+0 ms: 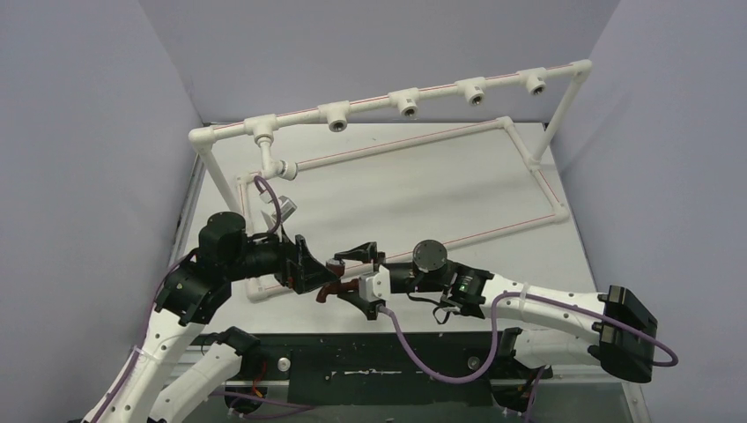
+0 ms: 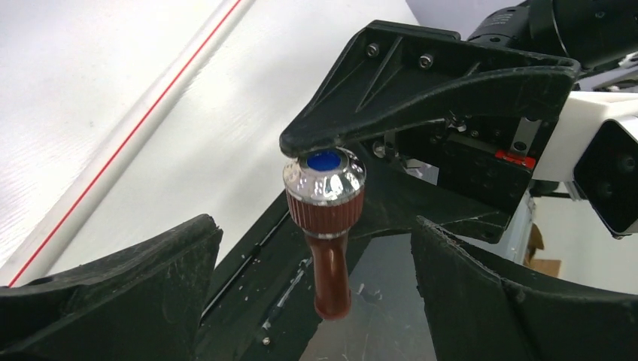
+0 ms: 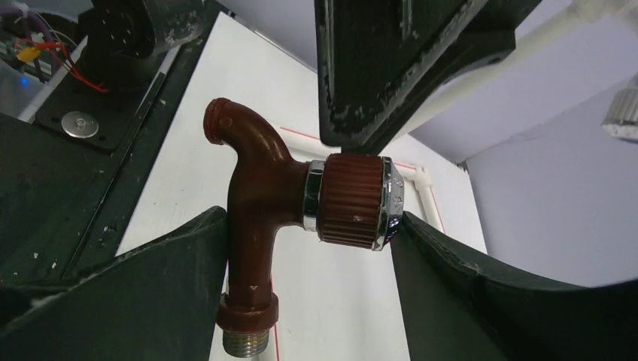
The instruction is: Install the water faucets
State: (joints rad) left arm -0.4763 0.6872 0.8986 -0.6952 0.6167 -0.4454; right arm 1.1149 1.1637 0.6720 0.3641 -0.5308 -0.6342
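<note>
- Markings: small raised triangle on the red-brown faucet (image 3: 259,203) body, low down near the collar. Blue disc (image 2: 324,161) sits in the centre of the knob cap.
- Red-brown faucet: glossy plastic, curved spout w/ beaded lip, ribbed knob, chrome cap + chrome ring, silvery threaded end (image 3: 247,342) at the bottom. It is up in the air over the table's near edge, btwn the two arms.
- right gripper (image 3: 308,229): clamped on that faucet, one matte black finger against the body, the other against the cap face.
- left gripper (image 2: 314,226): fingers spread wide either side of the faucet, touching nothing. Rough black plastic, scuffed edges.
- white faucet (image 1: 275,164): all white, round knob, hangs from the leftmost tee of the pipe frame (image 1: 440,88), far-left side of the table.
- Pipe frame: white round pipe w/ thin red stripe. Four more tee sockets (image 1: 407,106) along the top rail, open mouths facing fwd.
- table (image 1: 396,194): flat white top.
</note>
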